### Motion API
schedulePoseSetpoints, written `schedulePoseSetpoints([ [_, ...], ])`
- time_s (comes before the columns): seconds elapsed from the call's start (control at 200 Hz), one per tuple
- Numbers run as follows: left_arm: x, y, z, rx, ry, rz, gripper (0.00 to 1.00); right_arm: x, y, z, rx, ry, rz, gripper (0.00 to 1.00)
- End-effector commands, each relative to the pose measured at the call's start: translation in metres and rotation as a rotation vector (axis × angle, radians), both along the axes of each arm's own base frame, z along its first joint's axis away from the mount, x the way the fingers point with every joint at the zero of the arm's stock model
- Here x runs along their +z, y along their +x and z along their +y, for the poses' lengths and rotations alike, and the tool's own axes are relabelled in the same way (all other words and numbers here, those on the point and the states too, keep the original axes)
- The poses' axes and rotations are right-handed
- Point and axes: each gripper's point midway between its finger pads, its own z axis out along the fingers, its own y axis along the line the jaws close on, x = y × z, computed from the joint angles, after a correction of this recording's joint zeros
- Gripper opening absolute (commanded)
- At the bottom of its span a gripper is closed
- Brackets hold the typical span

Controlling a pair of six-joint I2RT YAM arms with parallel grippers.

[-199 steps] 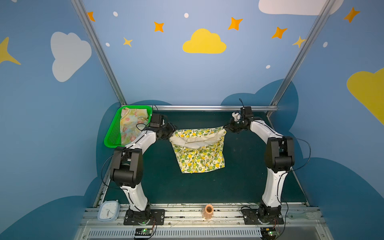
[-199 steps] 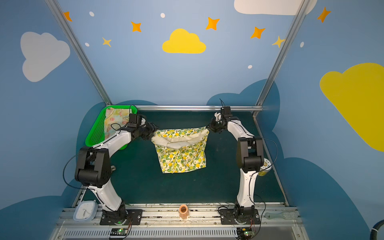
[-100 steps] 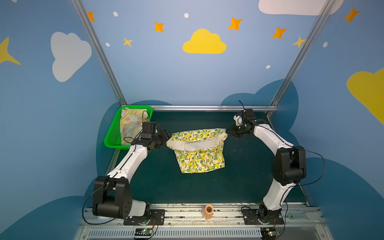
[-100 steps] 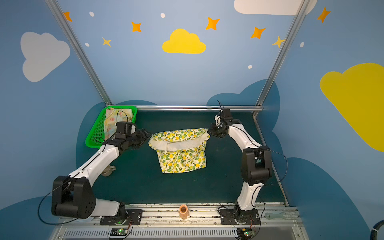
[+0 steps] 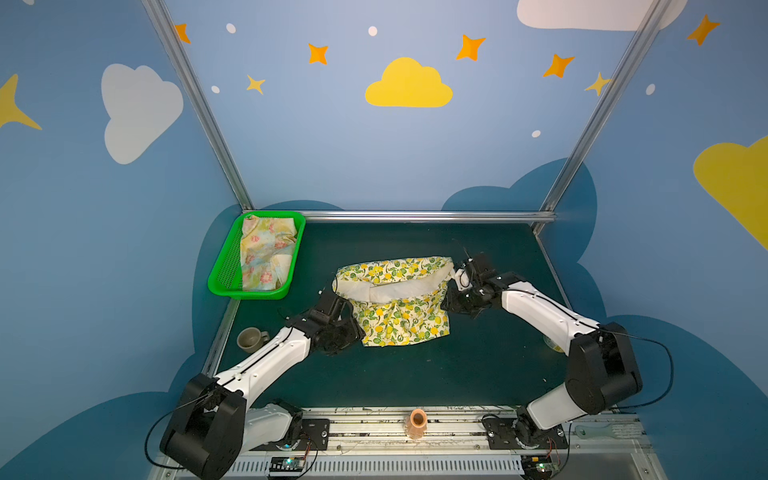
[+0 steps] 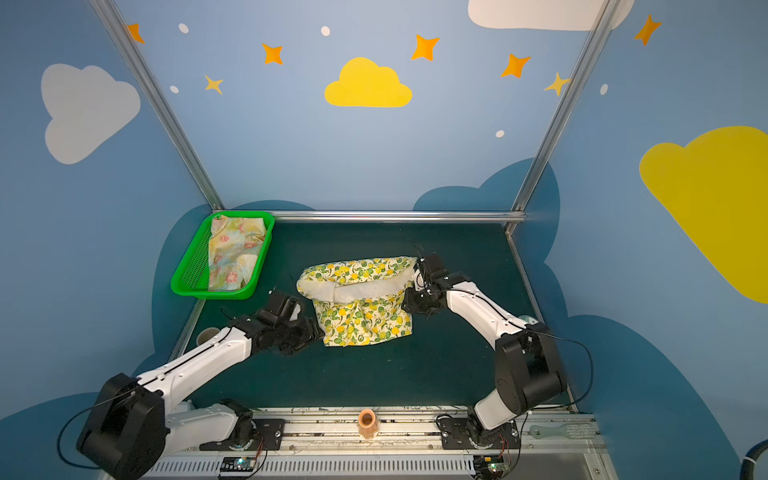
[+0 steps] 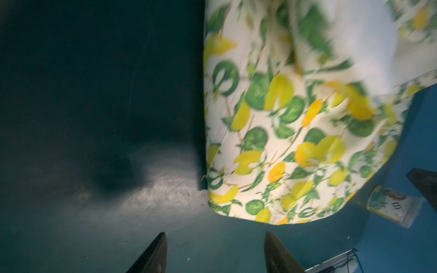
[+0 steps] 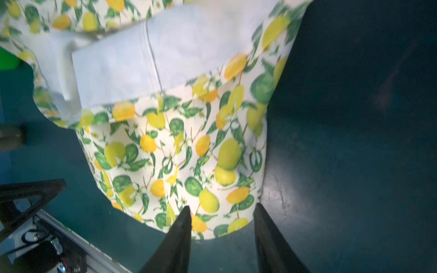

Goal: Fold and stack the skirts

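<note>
Only the top views show the flowered skirt [image 5: 266,253], which lies crumpled in the green perforated basket [image 5: 226,266] at the far left corner of the counter [image 5: 415,374]. They also show the lemon skirt [image 5: 395,307] lying mid-counter, its far edge rolled over to bare a plain white lining. From above we cannot read either grip; the wrist views settle it.

In the left wrist view the left fingers [image 7: 153,255] stand wide and empty. The skirt's rounded hem sits just beyond their tips, apart from them.

In the right wrist view the right fingers [image 8: 269,236] are parted more narrowly and hold nothing. One tip overlaps the hem's corner, and we cannot tell whether it touches.

The cloth is thin, matte and softly creased. The counter is dark green and finely grained.
</note>
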Motion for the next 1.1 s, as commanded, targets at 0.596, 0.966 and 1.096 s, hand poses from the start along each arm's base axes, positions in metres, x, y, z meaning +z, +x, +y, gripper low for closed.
schedulePoseSetpoints([
  [0.596,-0.041,0.035,-0.015,0.134,0.065,-0.046,0.57,-0.048,-0.049,0.014,0.008,0.022,0.069,0.41],
  [0.966,-0.049,0.046,-0.013,0.141,0.112,-0.055,0.23,-0.050,-0.044,0.006,-0.019,-0.022,0.050,0.41],
  [1.096,-0.032,0.047,-0.007,0.141,0.130,-0.090,0.06,-0.054,-0.045,0.004,-0.029,-0.028,0.063,0.40],
])
